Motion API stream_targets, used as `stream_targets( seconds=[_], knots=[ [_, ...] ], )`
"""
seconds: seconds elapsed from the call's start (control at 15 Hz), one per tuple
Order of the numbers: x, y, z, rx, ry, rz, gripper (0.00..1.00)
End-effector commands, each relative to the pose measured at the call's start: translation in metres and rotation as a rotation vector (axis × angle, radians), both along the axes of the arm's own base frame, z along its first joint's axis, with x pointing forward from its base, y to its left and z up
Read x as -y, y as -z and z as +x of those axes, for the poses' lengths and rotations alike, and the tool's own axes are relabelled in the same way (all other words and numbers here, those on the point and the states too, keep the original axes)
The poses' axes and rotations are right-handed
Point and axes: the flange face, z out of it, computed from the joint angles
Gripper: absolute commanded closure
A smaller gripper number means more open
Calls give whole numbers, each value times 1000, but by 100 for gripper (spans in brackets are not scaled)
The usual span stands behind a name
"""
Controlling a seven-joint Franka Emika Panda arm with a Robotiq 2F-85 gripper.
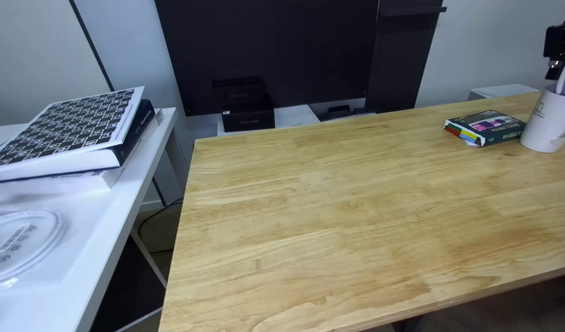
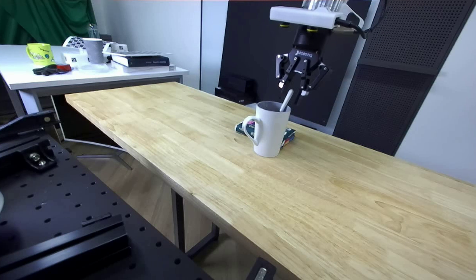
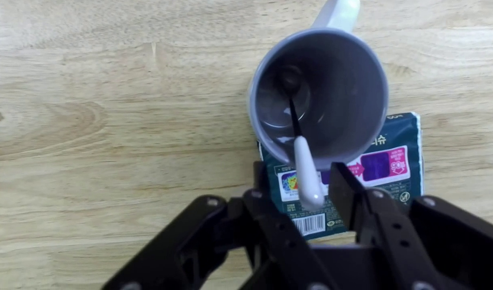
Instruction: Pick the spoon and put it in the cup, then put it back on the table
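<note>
In an exterior view, the gripper [image 2: 292, 91] is hanging above the rim of the cup [image 2: 269, 132], where the spoon [image 2: 286, 100] is leaning, its handle rising toward the gripper. In an exterior view, the cup is standing on the table [image 1: 310, 207], just beside a dark green packet [image 1: 487, 127]. In the wrist view, the fingers [image 3: 346, 195] are standing apart; the spoon's white handle is showing between them, with space on either side.

The wooden table [image 1: 356, 212] bears the cup [image 2: 269, 132] (upright) and a green packet [image 1: 486, 127].
</note>
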Motion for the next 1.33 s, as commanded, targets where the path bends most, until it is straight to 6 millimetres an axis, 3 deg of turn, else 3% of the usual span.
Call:
stream_targets(
  seconds=[0.0, 0.13, 0.2, 0.53, 0.8, 1.07, 1.27],
  knots=[
    [-2, -2, -1, 12, -4, -16, 87],
    [-2, -5, -3, 18, -5, -6, 99],
    [-3, -9, -3, 29, -3, -15, 100],
    [-9, -44, 2, 59, -22, -14, 96],
    [-25, -108, 6, 103, -72, -29, 96],
    [-55, -192, 1, 121, -164, 16, 96],
    [-83, -245, -10, 175, -255, 25, 96]
  ],
)
